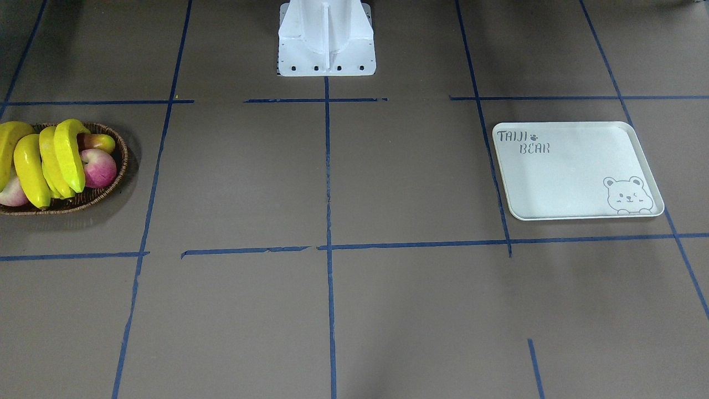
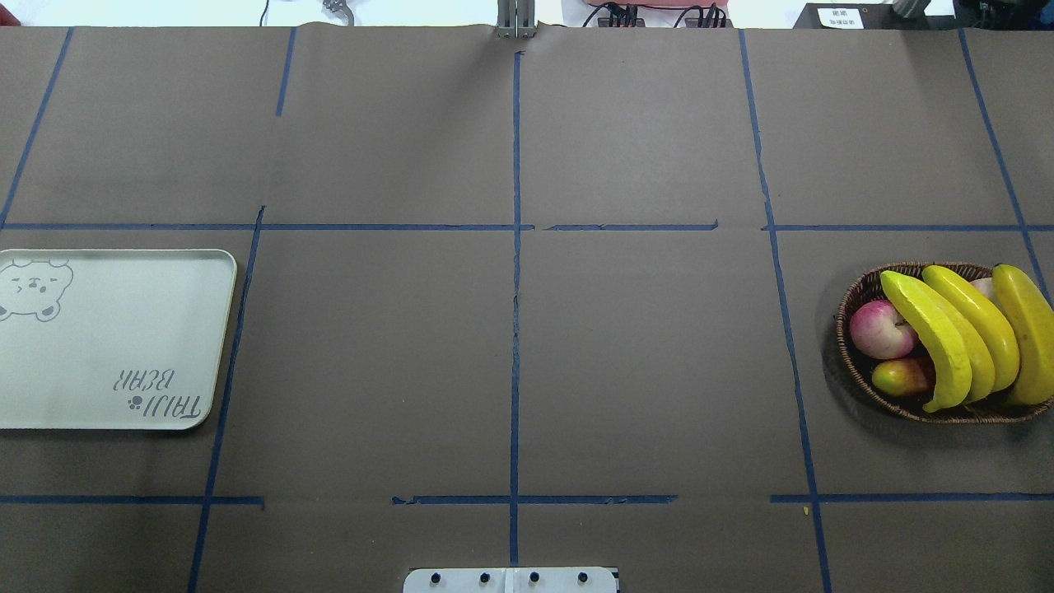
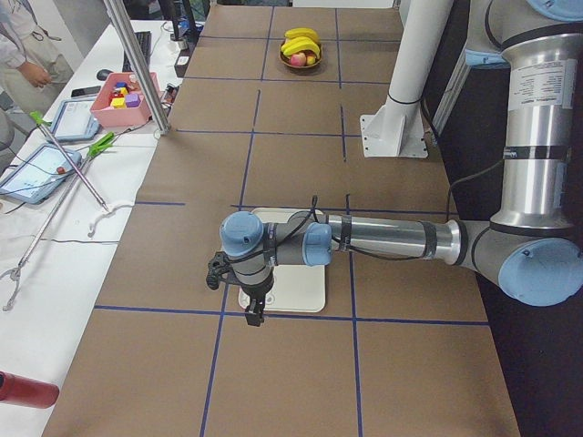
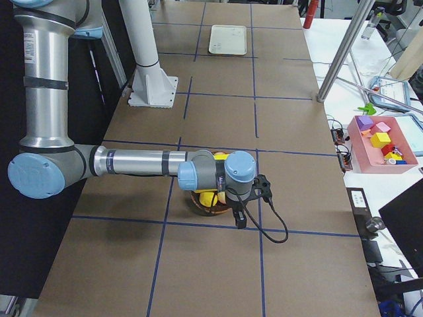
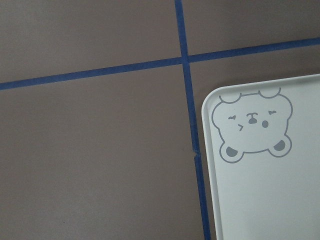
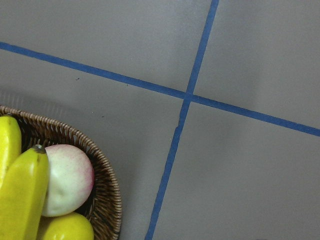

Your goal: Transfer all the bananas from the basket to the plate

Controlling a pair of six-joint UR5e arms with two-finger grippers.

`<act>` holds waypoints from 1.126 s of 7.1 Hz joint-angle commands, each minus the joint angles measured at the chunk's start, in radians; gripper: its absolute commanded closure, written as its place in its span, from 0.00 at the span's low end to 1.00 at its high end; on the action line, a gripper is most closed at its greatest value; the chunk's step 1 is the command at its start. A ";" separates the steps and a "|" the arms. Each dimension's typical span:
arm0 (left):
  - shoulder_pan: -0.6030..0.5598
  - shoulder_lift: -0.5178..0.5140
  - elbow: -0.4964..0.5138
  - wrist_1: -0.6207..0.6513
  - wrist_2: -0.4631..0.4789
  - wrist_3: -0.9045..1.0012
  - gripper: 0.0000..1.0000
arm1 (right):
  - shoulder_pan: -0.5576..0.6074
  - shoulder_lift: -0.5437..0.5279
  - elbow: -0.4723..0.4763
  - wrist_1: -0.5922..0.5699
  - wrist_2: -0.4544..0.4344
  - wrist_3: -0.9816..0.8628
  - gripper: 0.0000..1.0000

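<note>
The bananas (image 2: 930, 338) lie piled in the basket (image 1: 83, 202), far from the plate (image 2: 115, 346). The right end effector (image 4: 239, 221) hangs over the basket and the left end effector (image 3: 258, 311) by the plate. I cannot tell if they are clenched. A grab may slip off a banana or knock an apple (image 2: 879, 329) out.

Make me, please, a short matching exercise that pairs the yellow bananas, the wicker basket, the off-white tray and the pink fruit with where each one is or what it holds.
Column one
1. long curved yellow bananas
2. oval dark brown woven wicker basket
3. flat rectangular off-white tray
4. round pink-and-white fruit

Column two
A. at the robot's left, nothing on it
B. lying across the basket, over other fruit
C. at the robot's right, holding fruit
D. in the basket, beside the bananas

Pairs: 1-B, 2-C, 3-A, 4-D
</note>
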 commanded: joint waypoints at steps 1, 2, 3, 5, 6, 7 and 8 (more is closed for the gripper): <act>0.011 0.000 -0.002 -0.001 0.001 0.003 0.00 | 0.000 0.001 0.003 0.000 0.000 0.011 0.00; 0.012 0.000 -0.004 0.001 0.000 0.000 0.00 | 0.000 0.002 0.006 0.020 0.000 0.010 0.00; 0.012 0.000 -0.002 0.001 0.000 0.000 0.00 | 0.000 -0.004 0.008 0.065 0.008 0.013 0.00; 0.012 0.000 -0.002 0.001 0.000 -0.002 0.00 | -0.023 -0.007 0.020 0.153 0.079 0.094 0.00; 0.012 0.000 -0.002 0.001 0.000 0.000 0.00 | -0.078 -0.012 0.070 0.238 0.078 0.307 0.00; 0.012 0.000 -0.002 0.001 0.000 -0.002 0.00 | -0.153 -0.072 0.101 0.396 0.060 0.520 0.00; 0.012 0.000 -0.002 0.001 0.000 -0.002 0.00 | -0.254 -0.158 0.103 0.595 -0.059 0.654 0.01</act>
